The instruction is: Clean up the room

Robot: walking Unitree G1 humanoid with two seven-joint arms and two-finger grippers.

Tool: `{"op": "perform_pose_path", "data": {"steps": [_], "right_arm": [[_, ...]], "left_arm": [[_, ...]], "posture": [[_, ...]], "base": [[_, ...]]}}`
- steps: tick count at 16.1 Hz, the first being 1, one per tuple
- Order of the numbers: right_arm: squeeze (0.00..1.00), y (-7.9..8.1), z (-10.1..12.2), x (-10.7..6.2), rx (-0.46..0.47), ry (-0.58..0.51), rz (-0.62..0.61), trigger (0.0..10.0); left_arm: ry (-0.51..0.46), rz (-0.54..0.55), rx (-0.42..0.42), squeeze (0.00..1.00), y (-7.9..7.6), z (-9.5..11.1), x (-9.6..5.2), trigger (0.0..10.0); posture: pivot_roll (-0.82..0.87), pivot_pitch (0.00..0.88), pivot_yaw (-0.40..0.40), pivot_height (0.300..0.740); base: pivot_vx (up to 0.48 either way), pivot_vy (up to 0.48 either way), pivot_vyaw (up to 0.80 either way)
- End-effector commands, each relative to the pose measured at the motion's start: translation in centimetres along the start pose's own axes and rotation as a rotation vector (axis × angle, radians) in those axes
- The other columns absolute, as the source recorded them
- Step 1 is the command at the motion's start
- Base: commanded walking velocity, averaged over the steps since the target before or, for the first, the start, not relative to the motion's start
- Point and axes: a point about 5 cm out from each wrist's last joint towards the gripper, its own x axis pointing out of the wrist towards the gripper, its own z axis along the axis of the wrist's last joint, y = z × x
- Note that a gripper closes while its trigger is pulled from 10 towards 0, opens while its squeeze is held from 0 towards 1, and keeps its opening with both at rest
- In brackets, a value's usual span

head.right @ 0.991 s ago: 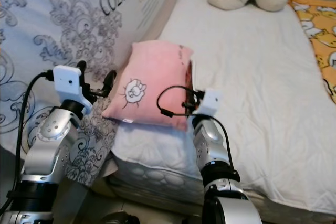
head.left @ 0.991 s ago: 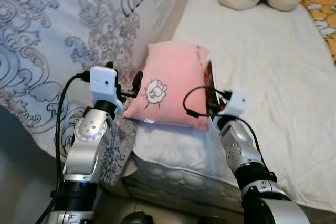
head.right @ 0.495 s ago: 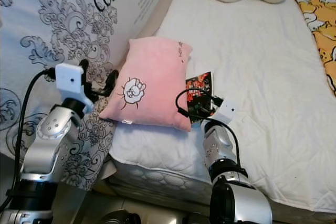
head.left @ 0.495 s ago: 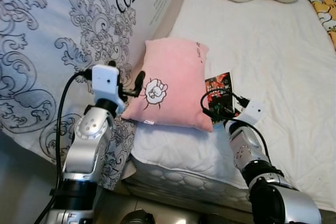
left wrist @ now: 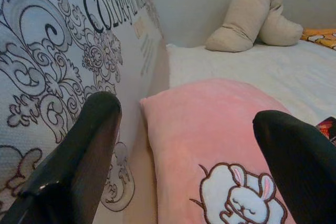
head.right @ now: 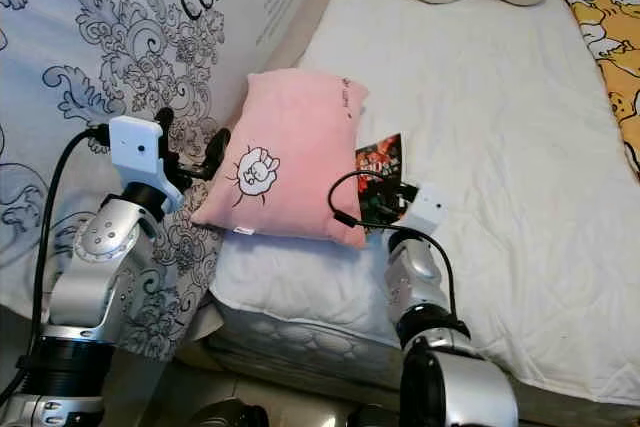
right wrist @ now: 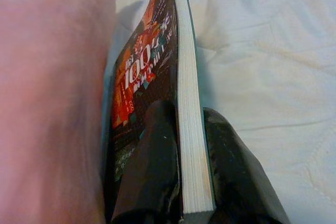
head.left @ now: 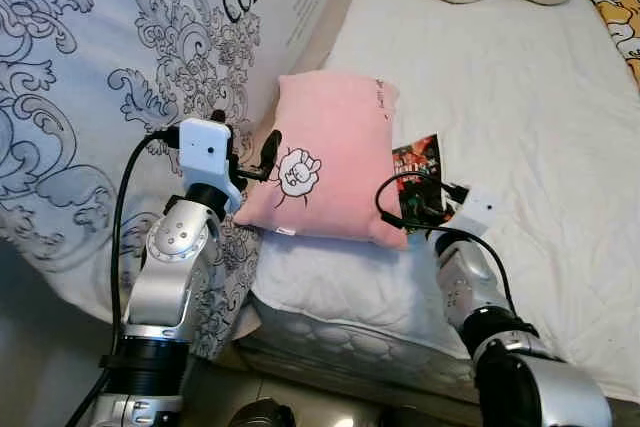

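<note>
My right gripper [right wrist: 181, 156] has its jaws clamped on a book [right wrist: 157, 77] lying beside the pink pillow [head.left: 335, 162] on the bed [head.left: 520, 107]. My left gripper [left wrist: 184, 145] hovers at the pillow's other side, jaws spread wide and holding nothing.

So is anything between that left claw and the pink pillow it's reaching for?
Nothing visible. The left gripper is open, its two black fingers spread on either side of the pink pillow, whose near corner lies bare between them. The patterned blanket lies beside the pillow, not across it.
</note>
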Motion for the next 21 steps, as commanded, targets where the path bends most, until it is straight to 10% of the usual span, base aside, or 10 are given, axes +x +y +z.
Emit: {"op": "perform_pose_path", "data": {"steps": [1, 3, 4, 6, 14, 21], "right_arm": [[0.00, 0.2, -0.8, -0.3, -0.025, 0.024, 0.010, 0.0], [0.00, -0.2, -2.0, -0.9, -0.069, 0.066, -0.013, 0.0], [0.80, -0.5, -2.0, -0.9, -0.097, 0.067, -0.037, 9.6], [1.00, -0.5, -1.9, -0.8, -0.095, 0.063, -0.037, 10.0], [1.00, -0.6, -0.6, -1.1, -0.080, -0.013, -0.020, 10.0], [1.00, -3.5, 1.6, -5.8, -0.289, -0.118, 0.020, 10.0]], "left_arm": [[-0.008, -0.002, 0.002, 0.00, 0.0, 0.2, 0.4, 10.0], [-0.017, -0.013, -0.005, 0.00, -0.3, 0.2, 0.7, 10.0], [-0.020, -0.019, -0.007, 0.00, -0.4, 0.3, 0.8, 10.0], [-0.020, -0.027, -0.006, 0.00, -0.5, 0.2, 0.9, 10.0], [-0.025, -0.052, -0.009, 0.00, -0.9, 0.0, 1.2, 10.0], [0.063, -0.018, -0.150, 0.00, -2.8, -2.7, -0.7, 10.0]], "posture": [[0.02, 0.059, 0.045, 0.740], [0.01, 0.042, 0.045, 0.740], [0.01, 0.039, 0.047, 0.740], [0.00, 0.034, 0.050, 0.740], [-0.02, 0.000, 0.039, 0.740], [-0.06, 0.000, -0.033, 0.740]], "base": [[0.000, 0.000, 0.00], [0.000, 0.000, 0.00], [0.000, 0.000, 0.00], [0.000, 0.000, 0.00], [0.000, 0.000, 0.00], [0.000, 0.000, 0.00]]}}
